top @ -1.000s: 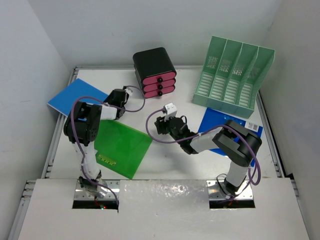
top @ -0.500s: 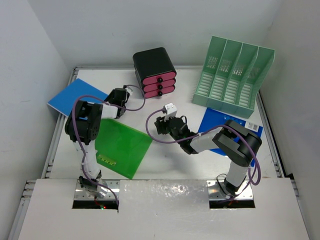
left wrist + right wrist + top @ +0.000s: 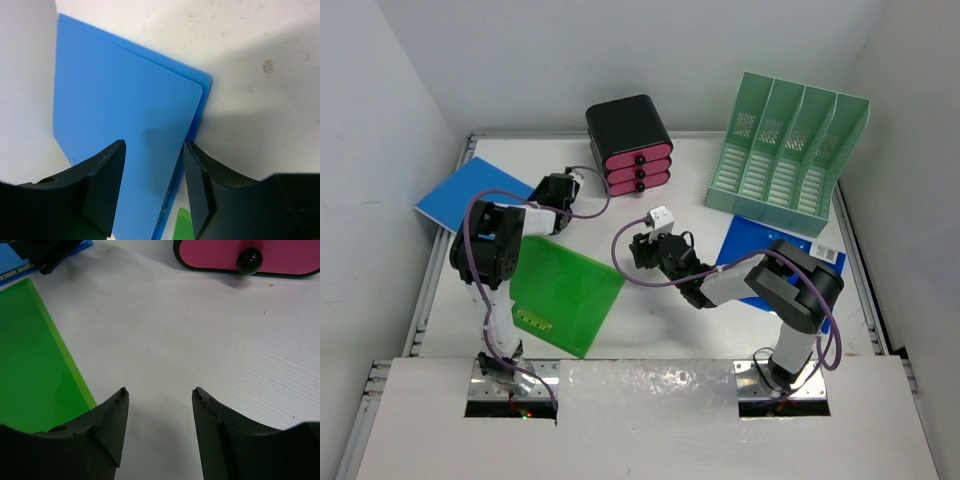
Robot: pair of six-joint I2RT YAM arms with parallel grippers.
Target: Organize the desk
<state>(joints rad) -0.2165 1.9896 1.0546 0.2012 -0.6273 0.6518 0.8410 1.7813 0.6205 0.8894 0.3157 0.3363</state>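
White and faintly ribbed, the worktop [image 3: 660, 190] fills your top view, with thin metal rails along its sides. At the back stand a black rounded drawer unit [image 3: 628, 130] with three pink fronts and round black knobs, and a mint-green slatted file rack [image 3: 790, 150] with four bays. A glossy green plastic folder [image 3: 565, 285] lies flat near the left arm; the label on its near edge is too small to read. A matte light-blue folder [image 3: 115, 110] with a rounded corner lies at the left edge, jutting past the rail. A darker blue folder [image 3: 745, 245] is partly hidden under the right arm.

Your left fingers [image 3: 100, 185] are moderately spread above the light-blue folder's corner and grip nothing; you cannot tell whether they touch it, and they cut off its near end. Your right fingers [image 3: 107, 430] are spread about as wide over bare worktop and hold nothing, with the green folder just to their left. One pink front is cropped at the top of that view.
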